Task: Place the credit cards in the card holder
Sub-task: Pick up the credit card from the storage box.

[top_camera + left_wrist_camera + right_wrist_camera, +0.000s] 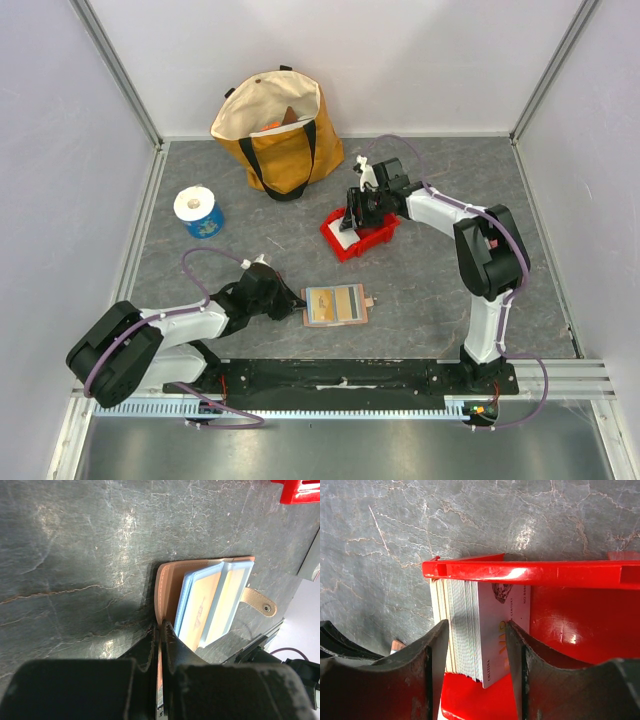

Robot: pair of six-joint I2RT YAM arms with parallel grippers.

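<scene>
The tan card holder [337,304] lies open flat on the table in front of the arms, with light blue cards [210,605] in its slots and its snap tab [260,602] pointing right. My left gripper [297,305] is shut on the holder's left edge [167,582], and its fingertips [161,627] pinch the leather. My right gripper [352,222] reaches into the red bin [372,238]. Its fingers [515,640] stand on either side of a stack of credit cards [470,625] that stands on edge against the bin's rim [530,574], not yet gripping it.
A yellow tote bag [275,130] stands at the back. A white roll on a blue base [198,210] sits at the left. White walls enclose the table on three sides. A corner of the red bin [300,491] shows in the left wrist view.
</scene>
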